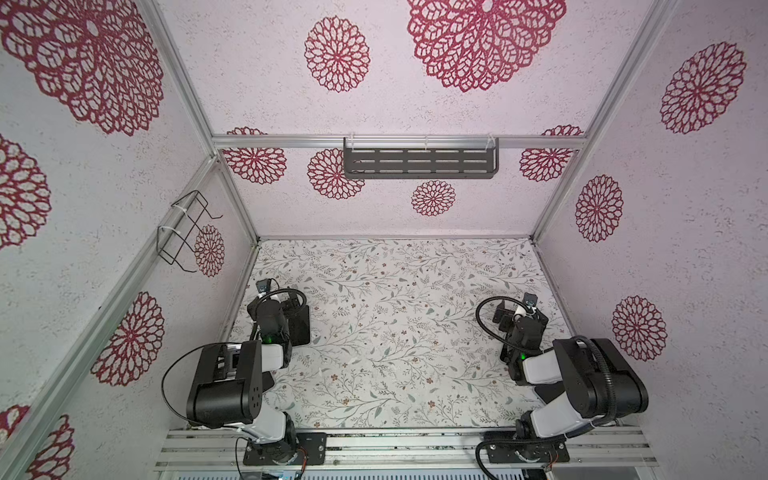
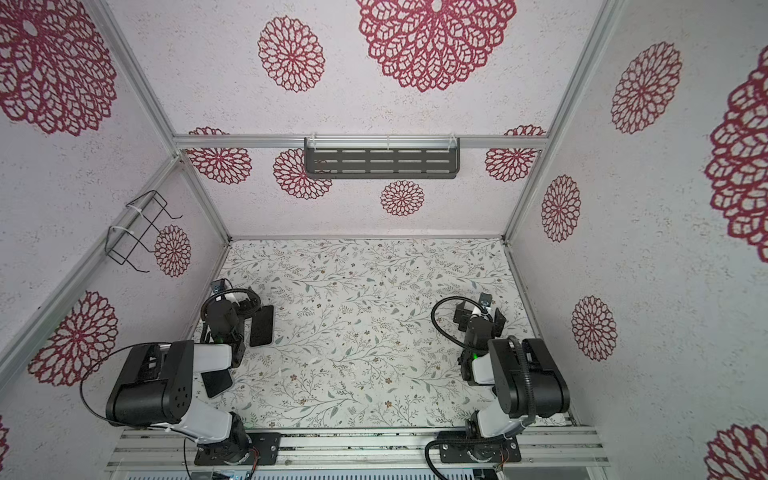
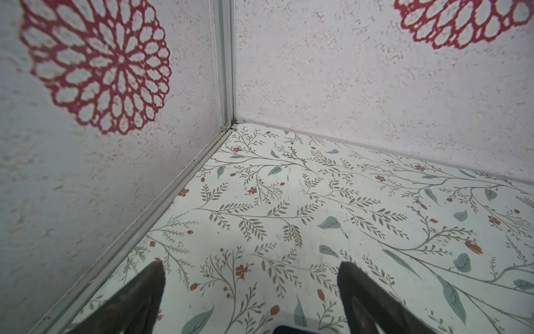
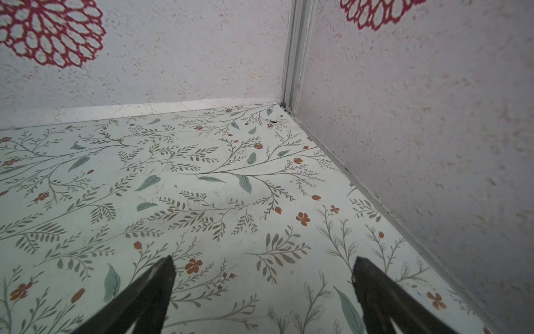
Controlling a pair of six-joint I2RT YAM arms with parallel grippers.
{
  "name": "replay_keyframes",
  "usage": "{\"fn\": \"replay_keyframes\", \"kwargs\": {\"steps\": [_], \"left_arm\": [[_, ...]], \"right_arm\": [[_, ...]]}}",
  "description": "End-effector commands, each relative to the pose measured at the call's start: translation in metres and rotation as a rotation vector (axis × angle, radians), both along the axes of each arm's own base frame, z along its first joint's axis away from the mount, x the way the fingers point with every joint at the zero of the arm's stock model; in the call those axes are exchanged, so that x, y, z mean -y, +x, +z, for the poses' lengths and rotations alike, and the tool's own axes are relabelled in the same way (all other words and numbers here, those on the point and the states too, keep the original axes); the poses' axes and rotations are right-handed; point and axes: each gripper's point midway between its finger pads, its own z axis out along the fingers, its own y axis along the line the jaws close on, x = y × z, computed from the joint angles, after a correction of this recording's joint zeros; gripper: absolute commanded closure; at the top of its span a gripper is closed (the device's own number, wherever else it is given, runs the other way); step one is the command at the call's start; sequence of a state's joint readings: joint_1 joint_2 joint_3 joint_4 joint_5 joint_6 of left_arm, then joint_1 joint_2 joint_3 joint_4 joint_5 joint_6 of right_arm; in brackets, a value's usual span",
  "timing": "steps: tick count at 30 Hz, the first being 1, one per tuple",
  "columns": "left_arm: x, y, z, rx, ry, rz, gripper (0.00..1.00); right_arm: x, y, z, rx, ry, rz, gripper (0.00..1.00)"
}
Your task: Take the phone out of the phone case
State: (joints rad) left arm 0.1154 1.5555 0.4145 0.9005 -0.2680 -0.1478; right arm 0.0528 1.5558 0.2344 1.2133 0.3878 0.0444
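Note:
Two dark flat slabs lie on the left of the floral table (image 1: 395, 332), apart from each other. The matte black slab (image 1: 300, 326) (image 2: 262, 326), which looks like the phone case, lies just right of my left gripper (image 1: 276, 303) (image 3: 251, 269). The glossy slab with rounded corners (image 2: 217, 382) (image 1: 267, 380), which looks like the phone, is partly hidden under my left forearm. A dark rounded edge with a pale rim (image 3: 291, 329) shows low between the left fingers. Both grippers stand open and hold nothing. The right gripper (image 1: 521, 313) (image 4: 263, 261) hovers over bare table near the right wall.
A dark slotted shelf (image 1: 419, 164) hangs on the back wall and a black wire rack (image 1: 183, 232) on the left wall. Patterned walls close in on three sides. An aluminium rail (image 1: 415, 440) carries both arm bases at the front. A dark patch (image 1: 548, 392) lies under the right arm.

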Motion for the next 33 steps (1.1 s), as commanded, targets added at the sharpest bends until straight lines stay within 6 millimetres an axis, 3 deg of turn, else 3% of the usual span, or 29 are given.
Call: {"fn": "replay_keyframes", "kwargs": {"steps": [1,25,28,33], "left_arm": [[0.000,0.000,0.001,0.008,0.002,0.000,0.03],[0.001,-0.001,0.002,0.015,0.003,0.000,0.03],[0.002,-0.008,0.016,0.041,0.022,0.022,0.03],[0.019,-0.023,0.059,0.078,0.116,0.053,0.03]], "right_arm": [[0.000,0.002,0.013,0.049,0.011,0.002,0.01],[0.000,-0.001,0.013,0.057,0.011,0.002,0.01],[-0.003,-0.003,0.021,0.067,0.004,0.016,0.01],[-0.014,-0.007,0.054,0.054,-0.060,-0.025,0.01]]}}
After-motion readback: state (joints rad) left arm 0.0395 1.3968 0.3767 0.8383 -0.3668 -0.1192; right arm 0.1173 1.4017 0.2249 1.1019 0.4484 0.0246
